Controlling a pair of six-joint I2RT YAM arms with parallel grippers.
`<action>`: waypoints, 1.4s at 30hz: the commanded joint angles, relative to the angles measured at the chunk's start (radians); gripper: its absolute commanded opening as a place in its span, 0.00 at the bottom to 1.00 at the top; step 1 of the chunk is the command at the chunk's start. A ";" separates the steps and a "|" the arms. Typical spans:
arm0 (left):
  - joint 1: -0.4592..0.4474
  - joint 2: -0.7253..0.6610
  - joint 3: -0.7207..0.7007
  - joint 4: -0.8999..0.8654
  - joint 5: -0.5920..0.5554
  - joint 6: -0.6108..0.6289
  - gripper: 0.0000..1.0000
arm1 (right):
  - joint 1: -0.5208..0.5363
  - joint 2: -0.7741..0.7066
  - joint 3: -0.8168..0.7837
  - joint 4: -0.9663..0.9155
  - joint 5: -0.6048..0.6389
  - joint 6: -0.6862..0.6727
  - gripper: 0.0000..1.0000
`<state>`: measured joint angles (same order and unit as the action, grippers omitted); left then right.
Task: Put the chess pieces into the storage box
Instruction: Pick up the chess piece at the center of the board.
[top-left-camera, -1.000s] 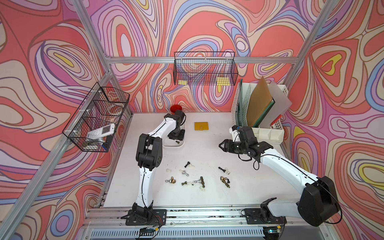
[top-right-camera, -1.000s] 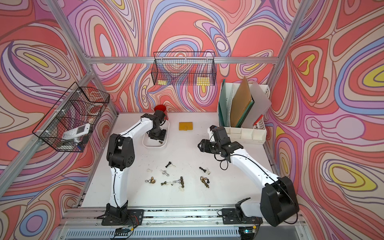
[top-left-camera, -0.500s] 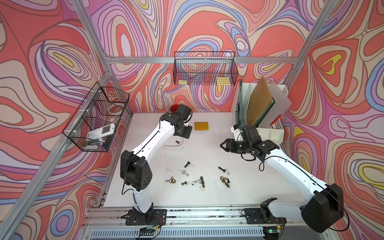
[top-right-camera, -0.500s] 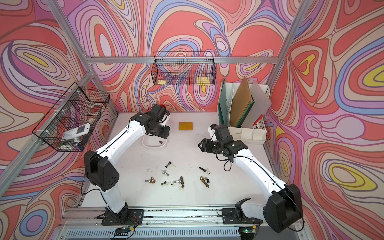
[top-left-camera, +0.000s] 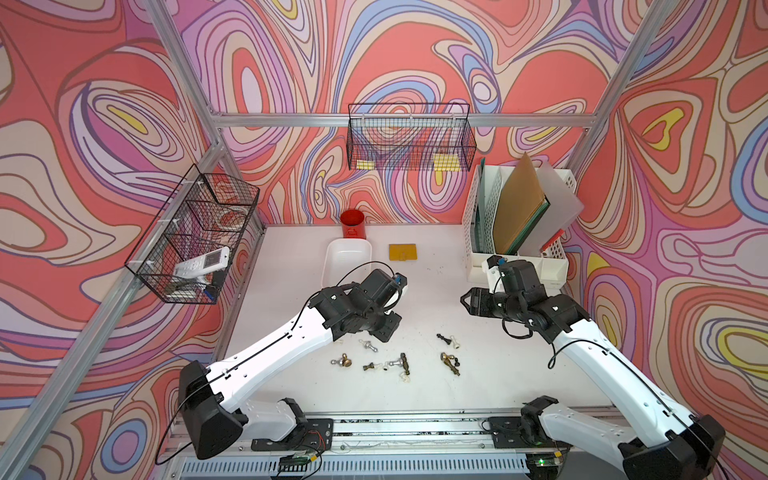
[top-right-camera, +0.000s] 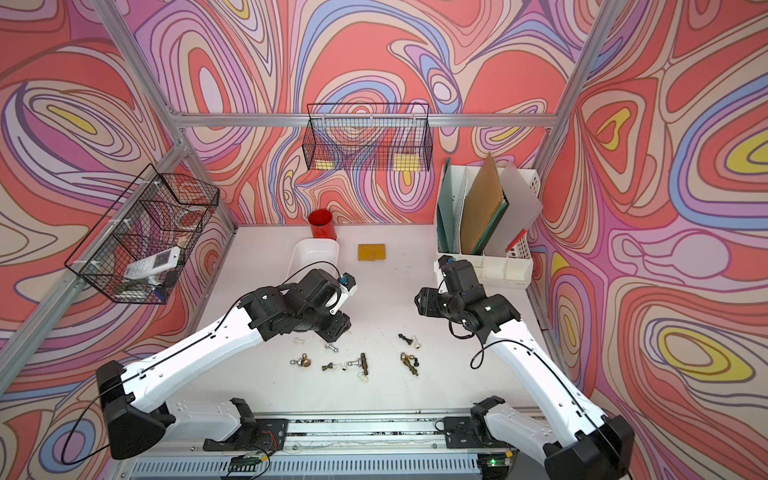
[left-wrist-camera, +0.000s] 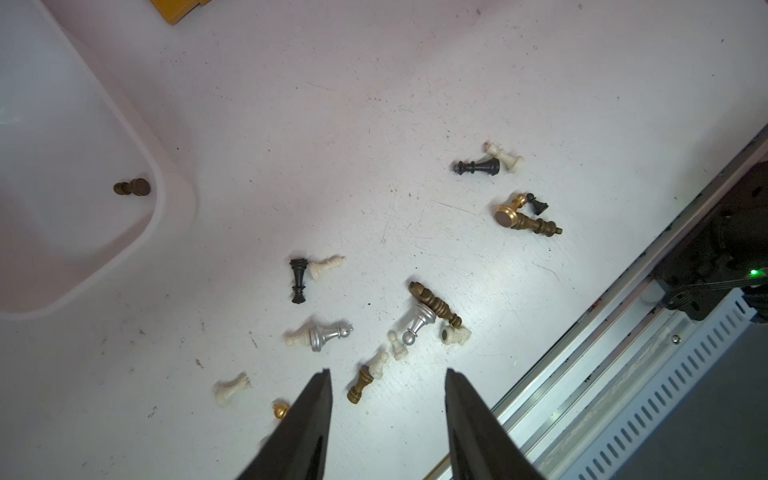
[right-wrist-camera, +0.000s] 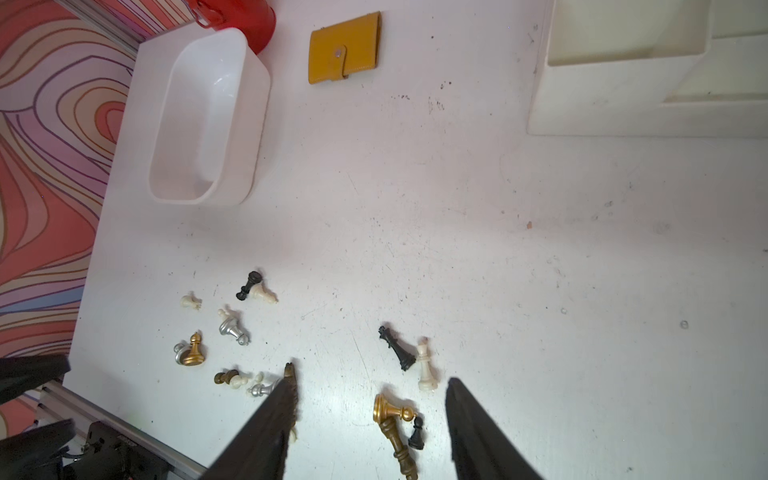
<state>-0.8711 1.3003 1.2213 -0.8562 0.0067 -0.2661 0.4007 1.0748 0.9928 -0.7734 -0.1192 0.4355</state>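
Left wrist view: the left hand (left-wrist-camera: 387, 376), open and empty, hangs over toppled chess pieces (left-wrist-camera: 328, 334) on the counter (left-wrist-camera: 374, 104), spread seemingly to straddle one. In a top view the storage box (top-left-camera: 347, 259) sits at eleven o'clock of them; the right hand (right-wrist-camera: 370, 382) is also open.

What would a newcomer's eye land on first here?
The loud swirled walls, then the chess pieces lying scattered on the table's near half. At the back, beside a red cup, the box shows just one brown piece, while the left gripper and right gripper hang open above the table.
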 joint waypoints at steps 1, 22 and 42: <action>-0.047 -0.033 -0.089 0.044 0.004 -0.114 0.49 | 0.004 -0.028 -0.062 0.015 0.015 0.014 0.59; -0.149 0.162 -0.350 0.341 0.040 -0.166 0.49 | 0.033 0.012 -0.301 0.256 -0.155 0.101 0.45; -0.149 0.351 -0.316 0.382 -0.028 0.087 0.48 | 0.116 -0.003 -0.396 0.352 -0.172 0.190 0.44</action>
<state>-1.0161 1.6291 0.8894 -0.4961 0.0063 -0.2012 0.5018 1.0679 0.6029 -0.4541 -0.2893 0.6090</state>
